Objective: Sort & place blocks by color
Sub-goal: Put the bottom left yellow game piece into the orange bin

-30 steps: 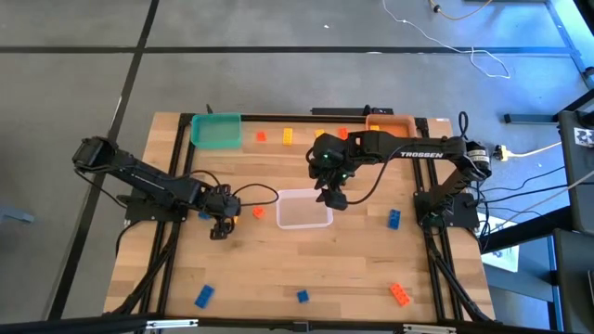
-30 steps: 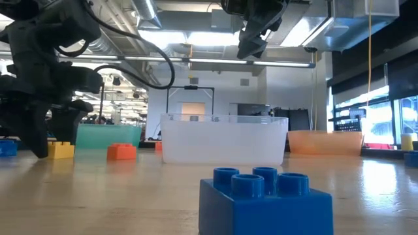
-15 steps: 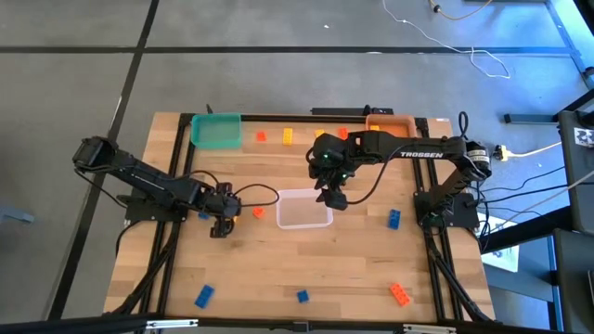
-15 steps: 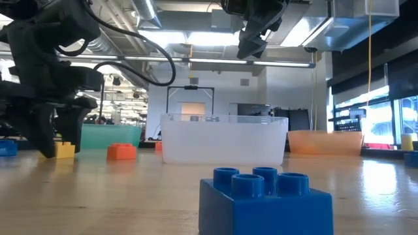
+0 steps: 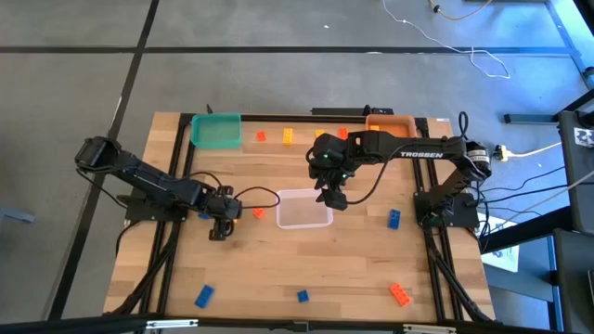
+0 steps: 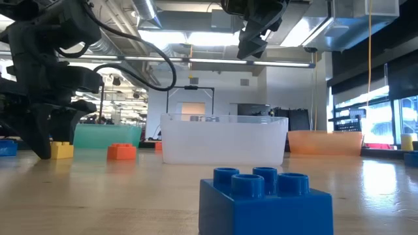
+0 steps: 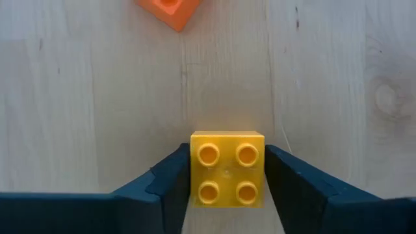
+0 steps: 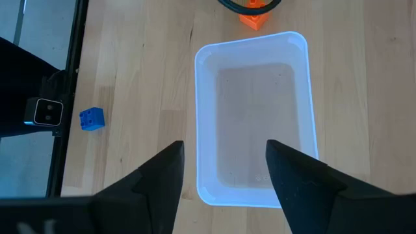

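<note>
My left gripper (image 5: 223, 221) is down at the table, left of the clear bin (image 5: 303, 209), shut on a yellow block (image 7: 227, 169) that sits on the wood (image 6: 62, 150). An orange block (image 7: 170, 10) lies just beyond it (image 5: 257, 212). My right gripper (image 5: 332, 197) hangs high over the clear bin's far edge, open and empty (image 8: 224, 169); the bin (image 8: 253, 117) below it holds nothing. Other blocks lie scattered: blue ones (image 5: 203, 296) (image 5: 302, 296) (image 5: 394, 219) and an orange one (image 5: 399, 294). My left gripper pinches the yellow block between its two fingers (image 7: 172, 185), one on each of two opposite side faces (image 7: 195, 175). The fingers come from above, pointing down. The block stays studs up, and the low view shows its base on the table.
A teal bin (image 5: 216, 130) and an orange bin (image 5: 390, 123) stand at the far edge, with an orange block (image 5: 261, 136) and a yellow block (image 5: 288, 136) between them. A blue block (image 6: 264, 199) sits close to the near edge. Bare wood lies between the clear bin and the near edge.
My left gripper has shifted slightly about the yellow block and back; the block has stayed on the table in the same spot. My right arm has kept still.
</note>
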Robot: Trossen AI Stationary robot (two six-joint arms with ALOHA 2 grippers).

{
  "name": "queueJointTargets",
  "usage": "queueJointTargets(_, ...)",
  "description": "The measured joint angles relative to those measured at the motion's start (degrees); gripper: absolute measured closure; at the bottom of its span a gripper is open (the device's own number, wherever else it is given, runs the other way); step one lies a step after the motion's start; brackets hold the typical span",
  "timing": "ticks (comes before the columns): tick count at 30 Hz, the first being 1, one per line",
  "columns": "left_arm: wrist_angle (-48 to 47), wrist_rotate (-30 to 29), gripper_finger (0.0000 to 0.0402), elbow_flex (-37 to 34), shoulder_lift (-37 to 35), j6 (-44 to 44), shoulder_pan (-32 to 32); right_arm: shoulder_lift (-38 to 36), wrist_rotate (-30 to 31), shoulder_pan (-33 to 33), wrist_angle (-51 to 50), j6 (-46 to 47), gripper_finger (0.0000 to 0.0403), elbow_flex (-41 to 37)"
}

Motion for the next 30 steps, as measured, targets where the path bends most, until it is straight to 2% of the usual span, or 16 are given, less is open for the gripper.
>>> queueJointTargets(5, -0.10, 1.71, 0.0271, 0.82, 0.17, -0.02, 0.09, 0.00, 0.02, 0.00, 1.95, 0.03, 0.0185, -0.02)
queueJointTargets(12, -0.07, 3.02, 0.0271, 3.18, 0.41, -4.19, 0.96, 0.00, 0.00, 0.02, 3.68, 7.09, 0.0185, -0.02)
queueJointTargets(18, -0.13, 4.67, 0.0271, 6.64, -0.02, -4.06, 2.60, 0.00, 0.02, 0.02, 4.86, 7.53, 0.0185, -0.02)
queueJointTargets(26, -9.32, 11.84, 0.0271, 17.00, -0.09, 2.25, 7.11, 1.58, 0.14, 0.64, 7.26, 6.94, 0.0185, -0.07)
queueJointTargets(30, -15.01, 13.10, 0.0271, 24.11, -0.13, 5.94, 8.94, 3.29, -1.17, 1.20, 11.14, -0.57, 0.0185, -0.07)
